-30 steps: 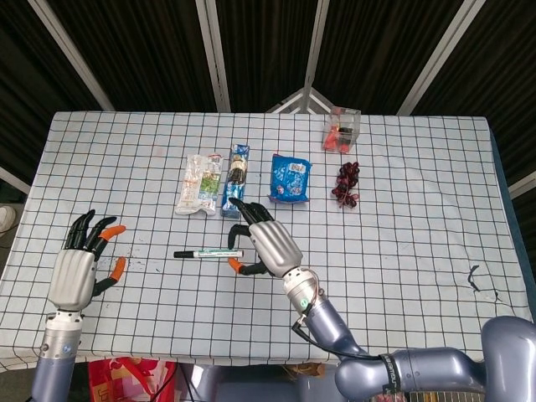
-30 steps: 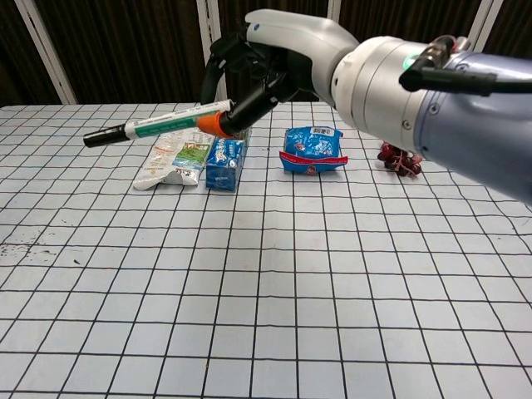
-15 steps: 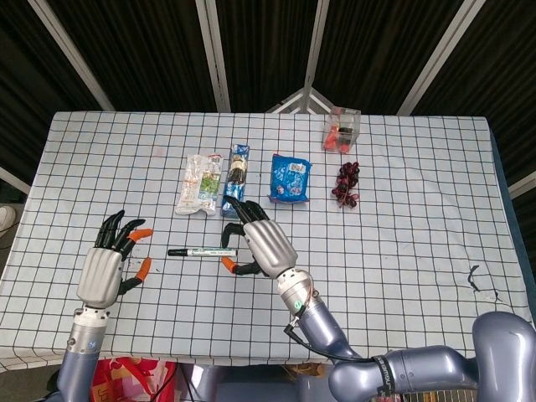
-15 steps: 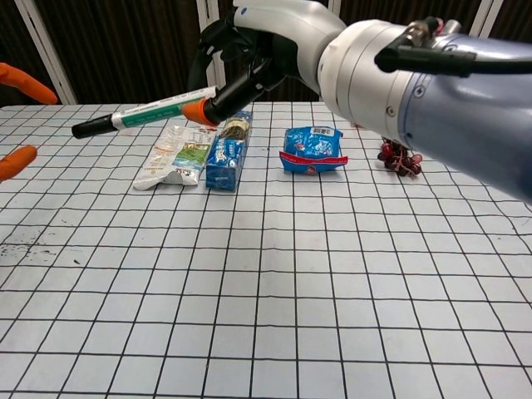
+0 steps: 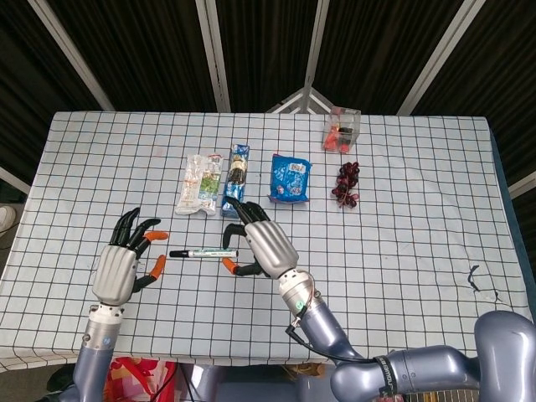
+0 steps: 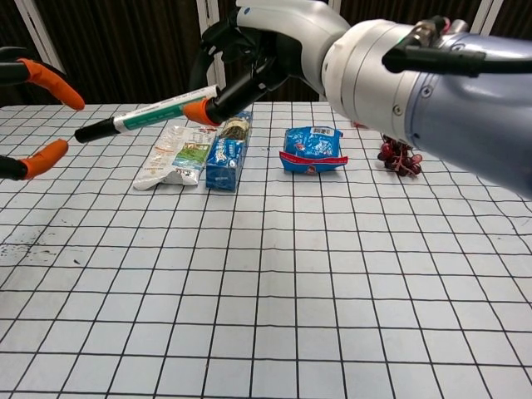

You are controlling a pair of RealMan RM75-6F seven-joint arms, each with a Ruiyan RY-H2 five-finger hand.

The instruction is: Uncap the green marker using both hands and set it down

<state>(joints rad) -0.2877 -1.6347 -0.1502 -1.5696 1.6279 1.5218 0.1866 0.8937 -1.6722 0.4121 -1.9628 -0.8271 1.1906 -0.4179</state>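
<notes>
Dark slatted walls stand behind my table, which wears a white cloth gridded in black. My right robot hand holds the green marker off the cloth by its back end, long axis level, black cap aimed at my left side. My left robot hand is moving in toward that cap, holding nothing, orange fingertips spread on either side of its line but not touching. I judge the cap grip comes next. Farther back lie a clear snack packet, a blue carton, a blue pouch, dark grapes, and a small clear box with something red inside.
</notes>
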